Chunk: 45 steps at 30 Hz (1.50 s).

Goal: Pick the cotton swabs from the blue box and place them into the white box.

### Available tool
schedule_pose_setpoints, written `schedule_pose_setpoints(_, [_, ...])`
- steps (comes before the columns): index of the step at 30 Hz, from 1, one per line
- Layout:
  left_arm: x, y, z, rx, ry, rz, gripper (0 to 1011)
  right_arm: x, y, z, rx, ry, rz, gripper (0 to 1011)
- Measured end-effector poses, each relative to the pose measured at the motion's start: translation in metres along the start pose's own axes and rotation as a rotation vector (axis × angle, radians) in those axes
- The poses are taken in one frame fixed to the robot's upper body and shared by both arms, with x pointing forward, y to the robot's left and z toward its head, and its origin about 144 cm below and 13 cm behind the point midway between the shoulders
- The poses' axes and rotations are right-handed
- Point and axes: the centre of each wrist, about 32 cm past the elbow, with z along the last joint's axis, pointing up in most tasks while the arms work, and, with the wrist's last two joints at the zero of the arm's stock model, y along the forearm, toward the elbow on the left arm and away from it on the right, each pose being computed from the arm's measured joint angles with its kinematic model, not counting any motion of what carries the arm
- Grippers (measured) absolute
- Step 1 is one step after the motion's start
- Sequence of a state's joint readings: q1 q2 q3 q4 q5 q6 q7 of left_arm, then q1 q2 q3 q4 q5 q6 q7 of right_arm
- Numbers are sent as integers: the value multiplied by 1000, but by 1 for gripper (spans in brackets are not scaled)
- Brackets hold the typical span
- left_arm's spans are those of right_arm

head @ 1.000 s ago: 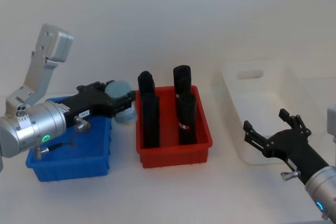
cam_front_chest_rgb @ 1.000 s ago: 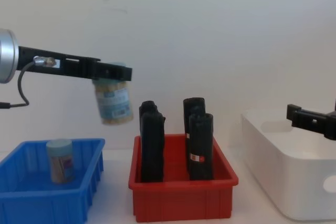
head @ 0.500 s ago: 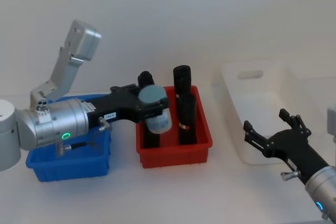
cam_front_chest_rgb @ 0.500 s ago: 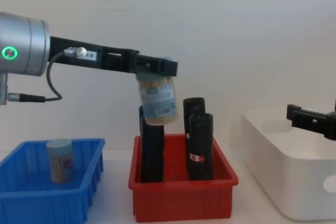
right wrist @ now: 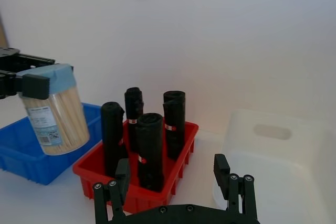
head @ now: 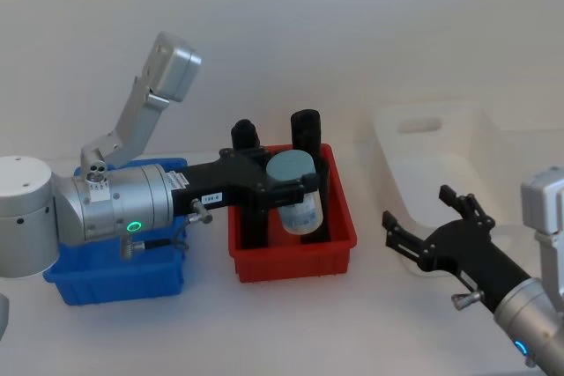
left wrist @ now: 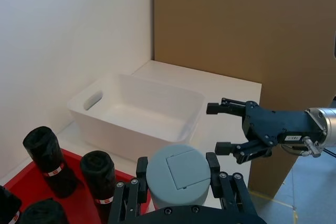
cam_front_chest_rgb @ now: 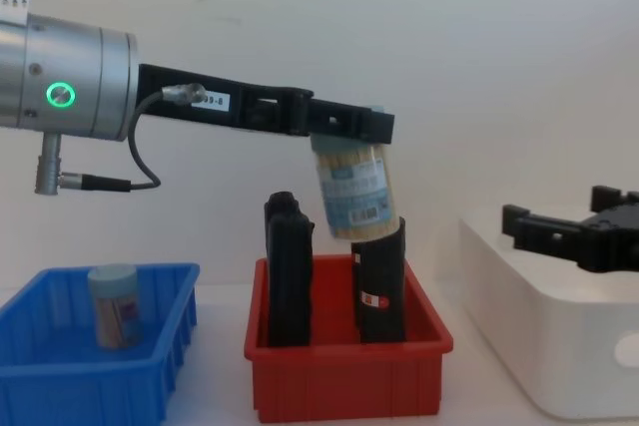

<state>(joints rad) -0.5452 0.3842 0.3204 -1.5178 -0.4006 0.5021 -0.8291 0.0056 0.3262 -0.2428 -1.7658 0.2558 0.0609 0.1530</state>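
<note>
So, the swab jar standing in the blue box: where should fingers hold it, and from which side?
Probably around the lid, coming from above: the jar stands upright, and the blue box walls cover its lower body from the sides.

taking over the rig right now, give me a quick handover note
Left hand: shut on a swab jar, held in the air over the red bin, between the blue box and the white box.
Right hand: open and empty, by the near side of the white box.
Done: no jar in the white box yet.
Left: carry this jar into the white box, then fetch the other jar standing in the blue box.
</note>
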Motion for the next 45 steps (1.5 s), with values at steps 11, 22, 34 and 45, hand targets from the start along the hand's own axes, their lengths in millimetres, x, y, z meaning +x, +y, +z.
schedule_pose_setpoints(11, [0,-5,2,0,-2,-36,668,-5,8,4,-54,-28,125,1002])
schedule_pose_setpoints(22, [0,-7,3,0,-3,-49,668,-5,12,7,-85,-40,239,1002])
schedule_pose_setpoints(34, [0,-8,3,1,-3,-55,668,-4,19,20,-63,-51,322,1002])
schedule_pose_setpoints(45, [0,-8,3,0,-3,-57,668,-4,29,33,-31,-57,361,1002])
